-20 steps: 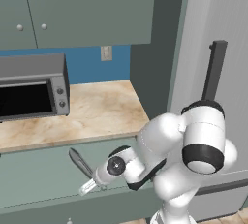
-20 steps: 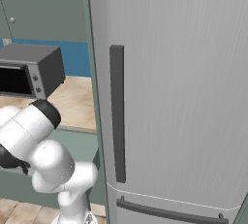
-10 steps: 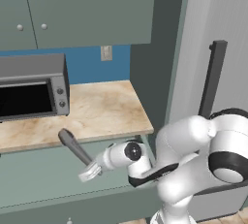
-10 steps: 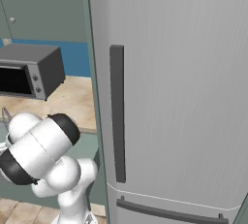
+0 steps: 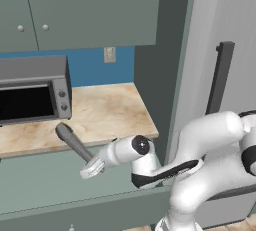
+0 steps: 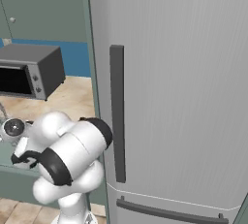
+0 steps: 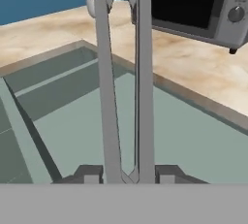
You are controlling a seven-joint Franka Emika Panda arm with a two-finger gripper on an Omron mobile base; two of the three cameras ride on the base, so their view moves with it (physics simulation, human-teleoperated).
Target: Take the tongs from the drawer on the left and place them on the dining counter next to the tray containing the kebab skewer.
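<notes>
Arm: white, dark-jointed; rises at lower right of the left base view, folds at the elbow, forearm reaching left and level; wrist turned so the hand points left and slightly down; gripper (image 5: pixel 91 167): jaws drawn in narrow, clamped on the tongs (image 5: pixel 72 140); fingertips (image 7: pixel 88 174) either side of the joined end.

A dark toaster oven (image 5: pixel 32 91) sits on the short beige counter (image 5: pixel 105 117) at the left, below grey-green wall cabinets (image 5: pixel 90 10). To the right stands a tall silver refrigerator (image 6: pixel 179 87) with a dark vertical handle (image 6: pixel 117 111).
</notes>
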